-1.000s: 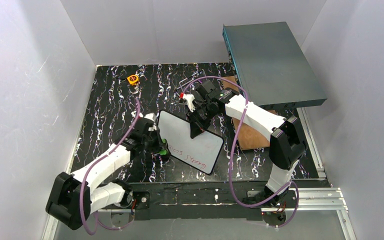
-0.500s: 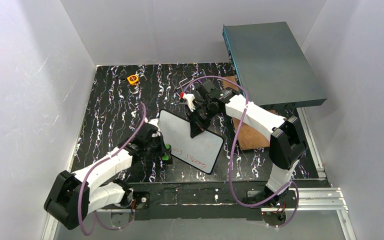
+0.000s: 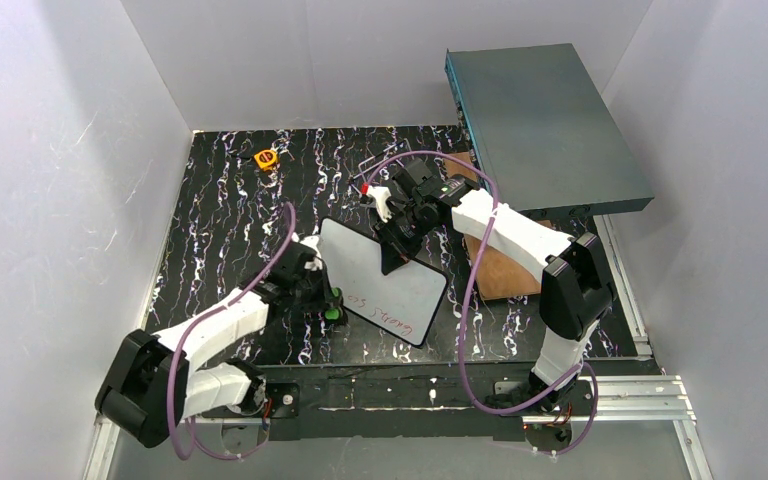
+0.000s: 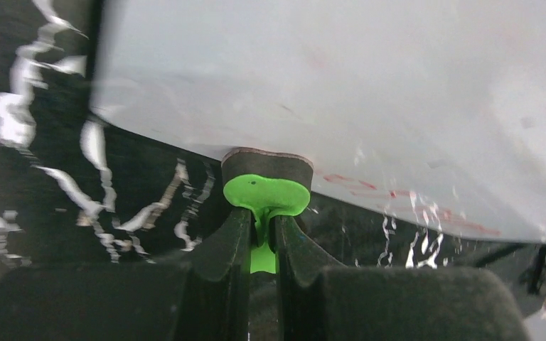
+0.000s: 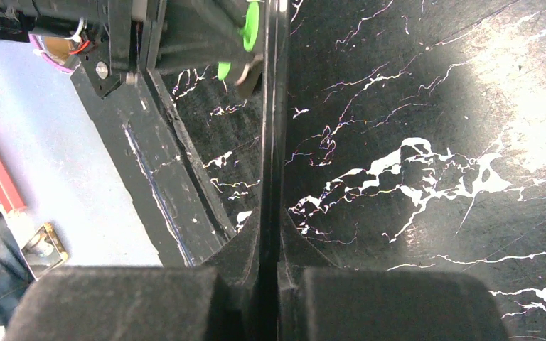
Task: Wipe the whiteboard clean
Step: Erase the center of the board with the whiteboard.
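Top external view: the left claw (image 3: 328, 301), seven o'clock of the whiteboard (image 3: 375, 272), grasps a green eraser (image 4: 266, 193) at its edge. This board sits mid-way on the worktop (image 3: 220, 200). At twelve o'clock the right claw (image 3: 392, 256) is clenched on its rim. Wiping is the step in hand, I judge; next, sweep across the red writing (image 3: 388, 316).

Was enclosed by plain white walls (image 3: 60, 150) at nine, twelve and three o'clock. Was floored with a black, white-veined tabletop (image 3: 220, 205). Held a grey-teal metal box (image 3: 545, 125) at two o'clock, above a brown wooden board (image 3: 505, 272). Was lit evenly.
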Robot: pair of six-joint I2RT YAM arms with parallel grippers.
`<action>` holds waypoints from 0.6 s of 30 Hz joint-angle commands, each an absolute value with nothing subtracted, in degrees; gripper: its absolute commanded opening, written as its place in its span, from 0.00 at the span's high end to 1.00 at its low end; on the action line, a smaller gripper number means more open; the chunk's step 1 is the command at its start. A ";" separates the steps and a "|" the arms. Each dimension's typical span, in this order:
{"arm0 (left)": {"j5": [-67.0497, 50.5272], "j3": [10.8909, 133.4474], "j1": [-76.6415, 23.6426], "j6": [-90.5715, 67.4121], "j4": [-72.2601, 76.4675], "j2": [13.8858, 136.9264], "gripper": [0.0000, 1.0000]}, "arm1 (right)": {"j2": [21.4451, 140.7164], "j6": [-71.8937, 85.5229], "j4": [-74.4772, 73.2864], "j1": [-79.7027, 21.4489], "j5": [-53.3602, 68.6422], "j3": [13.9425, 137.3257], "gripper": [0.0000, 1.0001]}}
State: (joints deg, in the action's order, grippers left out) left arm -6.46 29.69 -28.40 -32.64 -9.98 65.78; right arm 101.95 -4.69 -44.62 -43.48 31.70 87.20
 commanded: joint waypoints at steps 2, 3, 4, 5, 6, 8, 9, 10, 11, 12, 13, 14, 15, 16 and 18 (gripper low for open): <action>-7.11 26.79 -36.47 -34.98 -5.07 65.20 1.00 | 100.71 -6.56 -45.44 -45.16 38.78 87.36 0.99; -6.85 26.22 -36.73 -35.44 -4.75 65.29 1.00 | 100.80 -6.59 -45.44 -45.10 38.84 87.32 0.99; -6.43 25.76 -36.81 -35.91 -4.48 65.11 1.00 | 100.77 -6.58 -45.40 -45.12 38.89 87.30 0.99; -5.70 25.49 -36.76 -36.06 -4.47 64.87 1.00 | 100.80 -6.58 -45.36 -45.10 38.95 87.30 0.99; -4.43 25.61 -36.75 -36.30 -5.01 64.36 1.00 | 100.73 -6.51 -45.35 -45.14 38.94 87.20 0.99; -1.38 26.45 -35.79 -36.34 -6.93 63.59 1.00 | 100.53 -6.57 -45.26 -45.11 38.76 87.04 0.99; -0.86 26.87 -34.38 -36.35 -8.00 63.30 1.00 | 100.47 -6.59 -45.20 -45.12 38.69 86.94 0.99; -0.83 27.14 -32.25 -36.33 -8.64 63.09 1.00 | 100.39 -6.59 -45.18 -45.14 38.71 86.86 0.99; -1.10 27.23 -30.02 -36.18 -9.02 62.77 1.00 | 100.37 -6.59 -45.18 -45.14 38.67 86.84 0.99; -1.57 27.30 -27.60 -35.83 -9.07 62.57 1.00 | 100.27 -6.59 -45.18 -45.09 38.63 86.84 0.99; -2.04 27.54 -25.64 -35.33 -9.10 62.34 1.00 | 100.22 -6.59 -45.18 -45.09 38.55 86.84 0.99; -2.63 27.90 -23.96 -34.56 -9.23 62.32 1.00 | 100.20 -6.64 -45.13 -45.09 38.44 86.84 0.99; -3.31 28.53 -22.97 -33.80 -9.32 62.57 1.00 | 100.12 -6.67 -45.16 -45.09 38.46 86.84 0.99; -3.84 29.15 -22.57 -33.18 -9.51 63.02 1.00 | 100.11 -6.68 -45.15 -45.11 38.49 86.78 0.99; -5.47 30.21 -22.47 -32.15 -9.58 64.22 1.00 | 100.02 -6.72 -45.18 -45.09 38.40 86.75 0.99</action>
State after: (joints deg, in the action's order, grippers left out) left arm -5.58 26.81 -24.21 -34.74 -10.20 63.59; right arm 101.95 -5.08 -44.71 -43.55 31.94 87.20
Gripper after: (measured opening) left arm 0.091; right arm 0.094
